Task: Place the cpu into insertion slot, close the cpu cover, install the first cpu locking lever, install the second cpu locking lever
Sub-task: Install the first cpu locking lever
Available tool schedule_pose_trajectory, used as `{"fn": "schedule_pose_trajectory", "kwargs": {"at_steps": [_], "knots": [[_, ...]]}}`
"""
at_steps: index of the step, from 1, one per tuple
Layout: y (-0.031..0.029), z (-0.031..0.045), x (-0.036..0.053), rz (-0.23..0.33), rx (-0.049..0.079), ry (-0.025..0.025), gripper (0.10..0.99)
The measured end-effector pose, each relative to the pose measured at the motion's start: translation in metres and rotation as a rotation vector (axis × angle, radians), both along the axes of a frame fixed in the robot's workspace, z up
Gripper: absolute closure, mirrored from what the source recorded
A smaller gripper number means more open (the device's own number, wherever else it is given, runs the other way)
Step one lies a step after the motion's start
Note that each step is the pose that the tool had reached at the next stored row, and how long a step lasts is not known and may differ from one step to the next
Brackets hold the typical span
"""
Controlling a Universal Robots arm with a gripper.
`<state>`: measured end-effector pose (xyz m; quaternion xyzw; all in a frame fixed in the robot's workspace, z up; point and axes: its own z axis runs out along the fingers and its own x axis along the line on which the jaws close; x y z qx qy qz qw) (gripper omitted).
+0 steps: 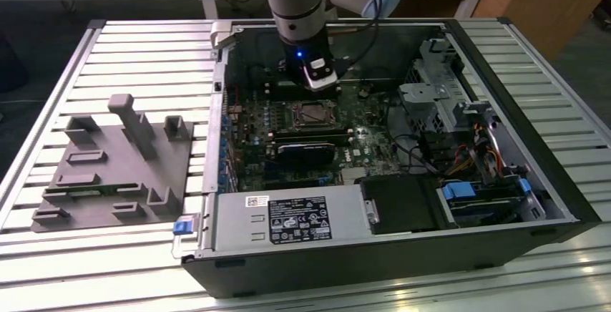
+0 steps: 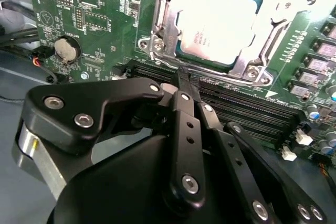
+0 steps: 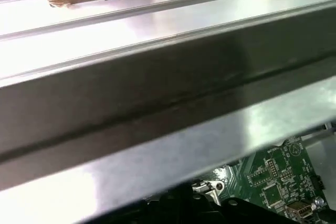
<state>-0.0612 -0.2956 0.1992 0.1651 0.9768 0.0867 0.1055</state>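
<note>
I see the cpu (image 2: 218, 22) seated in the insertion slot (image 2: 157, 43), just beyond my gripper (image 2: 182, 78), jaws pinched together, empty.

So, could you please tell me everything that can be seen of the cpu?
The cpu is a flat square chip. Its top is pale grey metal with faint print, and a darker edge shows around that top. It lies level in the slot, whose silvery metal rim surrounds it, on the green board. Nothing grips it. The gripper is apart from it, near the black memory slots.
</note>
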Motion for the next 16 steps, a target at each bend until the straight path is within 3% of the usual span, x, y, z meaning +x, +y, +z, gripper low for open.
{"fn": "schedule_pose_trajectory", "kwargs": {"at_steps": [4, 10, 16], "knots": [[-0.0011, -0.0018, 0.0017, 0.0, 0.001, 0.0002, 0.98], [-0.0014, -0.0055, 0.0017, 0.0, 0.015, 0.0, 0.98], [-0.0015, -0.0071, 0.0017, 0.0, 0.016, 0.0002, 0.98]]}}
